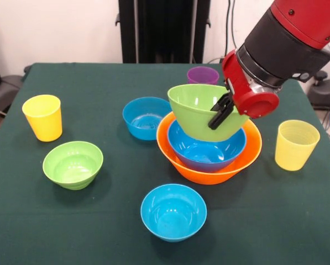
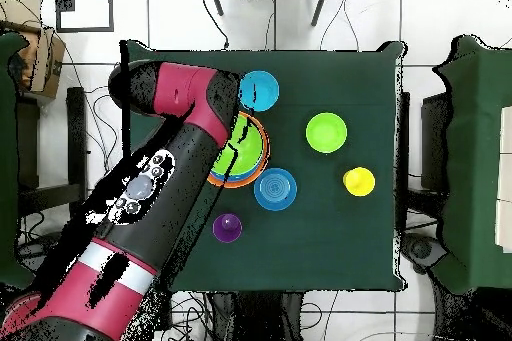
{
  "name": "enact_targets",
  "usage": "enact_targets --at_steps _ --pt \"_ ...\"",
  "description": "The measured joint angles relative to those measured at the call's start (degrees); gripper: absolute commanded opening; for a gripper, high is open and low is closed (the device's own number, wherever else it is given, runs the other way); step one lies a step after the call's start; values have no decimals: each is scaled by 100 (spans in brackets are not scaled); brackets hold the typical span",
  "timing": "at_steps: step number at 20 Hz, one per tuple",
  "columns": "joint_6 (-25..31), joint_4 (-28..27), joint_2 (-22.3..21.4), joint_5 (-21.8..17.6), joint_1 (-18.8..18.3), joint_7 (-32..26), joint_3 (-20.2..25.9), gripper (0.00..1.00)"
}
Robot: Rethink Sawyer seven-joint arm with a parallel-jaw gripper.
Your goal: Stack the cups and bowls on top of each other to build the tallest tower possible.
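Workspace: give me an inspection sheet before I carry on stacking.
Surface: table under dark green cloth.
Tower: orange bowl holds large blue bowl; medium green bowl tilted over it, held at its rim.
Loose bowls: small green; small blue in front; another small blue beside the tower.
Cups: yellow, ribbed pale yellow, purple, all upright.
Clutter: nothing seen.
Claw: shut on medium green bowl's rim.
Cables: several on the floor around the table.
Surroundings: chairs beside the table.
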Motion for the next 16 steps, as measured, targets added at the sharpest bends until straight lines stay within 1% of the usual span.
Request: enact_targets --at_steps 8,16 --pt "-141 10 52 0 22 0 47 0" --pt "-433 81 135 0 22 0 335 0"
